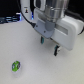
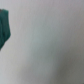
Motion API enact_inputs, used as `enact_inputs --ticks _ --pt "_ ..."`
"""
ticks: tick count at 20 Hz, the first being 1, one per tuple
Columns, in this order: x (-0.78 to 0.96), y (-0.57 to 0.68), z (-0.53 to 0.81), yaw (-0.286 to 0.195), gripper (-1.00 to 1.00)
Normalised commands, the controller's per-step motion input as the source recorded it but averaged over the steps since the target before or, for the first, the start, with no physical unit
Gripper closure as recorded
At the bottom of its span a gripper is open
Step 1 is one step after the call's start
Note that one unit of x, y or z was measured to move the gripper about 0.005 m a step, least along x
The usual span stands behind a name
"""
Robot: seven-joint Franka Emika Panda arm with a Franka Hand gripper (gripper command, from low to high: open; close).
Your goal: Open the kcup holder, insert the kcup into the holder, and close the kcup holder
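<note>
The kcup (image 1: 16, 65) is a tiny bright-green pod with a whitish rim. It lies on the white table (image 1: 35, 67) toward the front of the exterior view's left. My gripper (image 1: 49, 45) hangs over the table's middle, well to the exterior view's right of the kcup and farther back. Its two dark fingers (image 1: 42, 40) stand apart with nothing between them. The wrist view shows only blurred white surface and a dark teal shape (image 2: 4, 27) at the picture's edge. A dark band (image 1: 9, 20) lies at the back left; I cannot tell whether it is the kcup holder.
The arm's large white wrist body (image 1: 55, 22) fills the upper part of the exterior view and hides what is behind it. Blue and dark clutter (image 1: 27, 15) sits along the back edge.
</note>
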Motion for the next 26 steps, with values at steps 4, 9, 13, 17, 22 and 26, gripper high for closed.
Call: enact_inputs --ticks 4,9,13,17,22,26 --pt "0.11 -0.71 0.07 -0.198 -1.00" --pt "0.06 -0.71 0.01 -0.203 -1.00" --pt "0.12 -0.68 0.00 -0.212 -1.00" --pt "0.29 -0.56 0.00 -0.211 -1.00" --pt "0.45 -0.40 -0.01 -0.184 -1.00" --pt "0.40 -0.33 -0.09 -0.160 -1.00"
